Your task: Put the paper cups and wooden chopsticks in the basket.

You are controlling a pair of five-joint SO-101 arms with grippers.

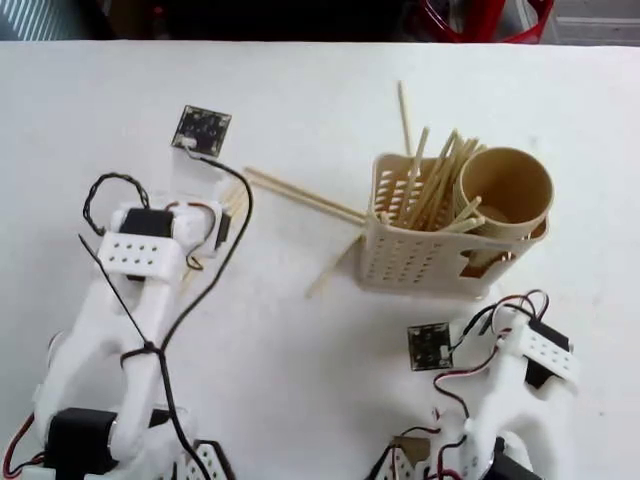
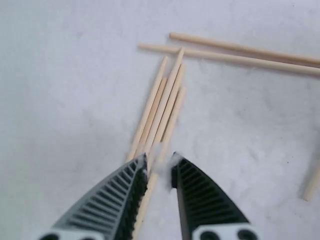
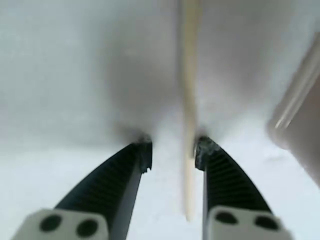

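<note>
Locating the task's things from beside the table: where do they lie? (first onlooker)

Second onlooker: The white perforated basket stands near the middle. A paper cup sits upright inside it, at the end nearer the right arm. A sheaf of wooden chopsticks stands slanted just beside the cup. Two loose chopsticks lie side by side on the table between the basket and the left arm. A slanted chopstick lies at the basket's front corner.

First onlooker: And the pincers?

Second onlooker: The left gripper hangs low over a small bundle of chopsticks. Its jaws are slightly spread; the bundle's near ends lie between the fingertips, and bare table shows in the gap. The right gripper is spread wider. A single chopstick runs between its jaws, just beside one fingertip. Whether that stick rests on the table, I cannot tell.
</note>
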